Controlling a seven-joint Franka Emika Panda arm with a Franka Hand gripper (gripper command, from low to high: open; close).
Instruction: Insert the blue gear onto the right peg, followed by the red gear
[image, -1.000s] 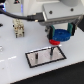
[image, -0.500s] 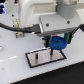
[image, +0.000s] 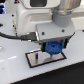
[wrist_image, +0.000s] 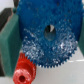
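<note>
My gripper (image: 52, 48) is shut on the blue gear (image: 52, 47), a wide toothed disc held low over the white plate with a black border (image: 33, 60). In the wrist view the blue gear (wrist_image: 47, 37) fills most of the frame, with its dark centre hole showing. The teal fingers (wrist_image: 7, 42) sit at its two sides. The small red gear (wrist_image: 23, 73) lies at the blue gear's edge, partly covered by it. The right peg is hidden behind the gripper and gear in both views.
A black cable (image: 17, 36) runs from the exterior view's left to the arm's wrist. The white arm body (image: 40, 12) fills the upper part of the exterior view. The plate lies on a white table (image: 15, 72).
My gripper has come down with the blue gear and shifted slightly to the exterior view's left, ending close above the plate.
</note>
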